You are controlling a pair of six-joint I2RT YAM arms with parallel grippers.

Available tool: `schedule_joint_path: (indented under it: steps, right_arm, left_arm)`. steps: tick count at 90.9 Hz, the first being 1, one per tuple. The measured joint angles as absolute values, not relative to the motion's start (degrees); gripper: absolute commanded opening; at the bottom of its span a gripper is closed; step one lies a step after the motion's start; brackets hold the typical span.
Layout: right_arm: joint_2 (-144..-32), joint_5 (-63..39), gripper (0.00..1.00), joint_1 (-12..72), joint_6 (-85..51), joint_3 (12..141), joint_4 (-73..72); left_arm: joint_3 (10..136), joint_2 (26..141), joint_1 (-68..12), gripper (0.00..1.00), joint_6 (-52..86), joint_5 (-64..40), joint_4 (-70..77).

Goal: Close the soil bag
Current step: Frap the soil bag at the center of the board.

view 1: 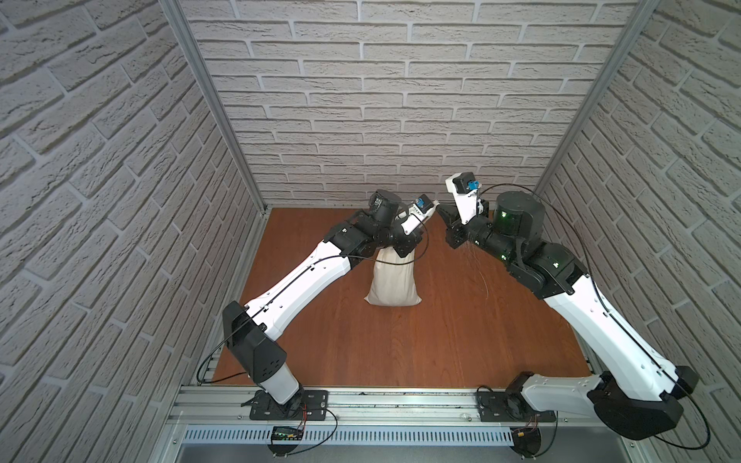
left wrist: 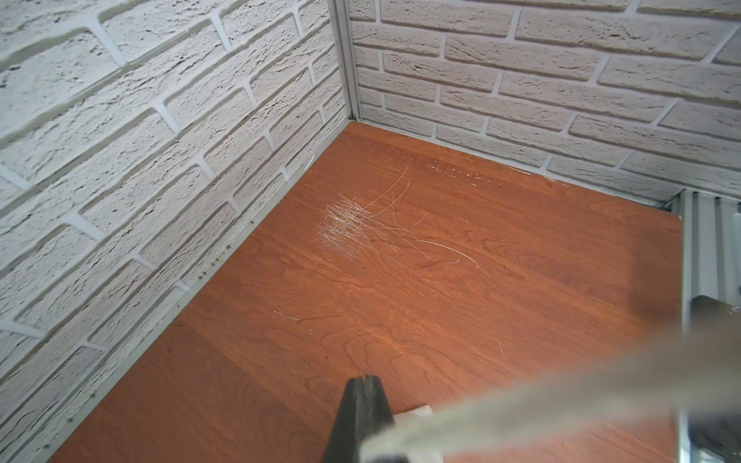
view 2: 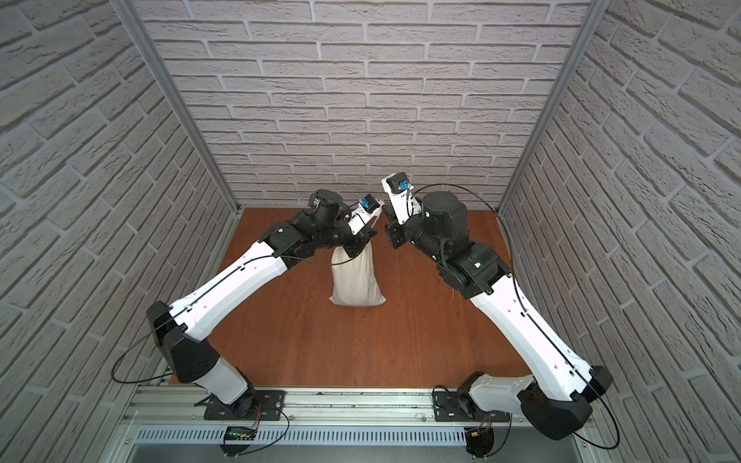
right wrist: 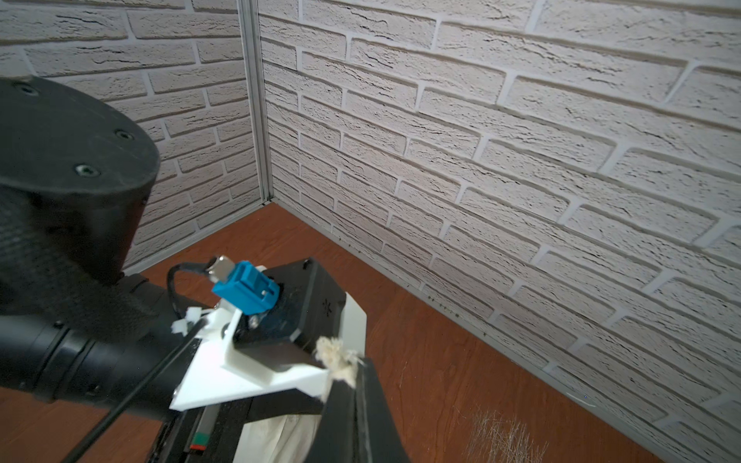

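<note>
The soil bag stands on the desk, its neck narrowed under the left fingers, which are pressed together on the cord, while the right fingers pinch the cord by its frayed end, so cinching seems nearly finished.

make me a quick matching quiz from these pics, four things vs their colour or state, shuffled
Things:
1 bag
2 table
3 plug
4 cord end

Descriptions:
A blue
B frayed, at the tip of the shut right gripper
C reddish-brown wood
D cream cloth

Pairs: 1-D, 2-C, 3-A, 4-B
</note>
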State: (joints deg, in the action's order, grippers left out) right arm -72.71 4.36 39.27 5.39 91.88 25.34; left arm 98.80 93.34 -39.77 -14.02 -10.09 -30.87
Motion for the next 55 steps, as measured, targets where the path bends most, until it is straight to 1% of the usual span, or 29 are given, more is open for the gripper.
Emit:
schedule_joint_path:
  steps: [55]
  right_arm:
    - [-73.69,12.73,0.03,39.90,7.33,95.15,30.72]
  left_arm:
    - [99.44,93.71,-40.18,0.00,-15.77,-7.90,-32.36]
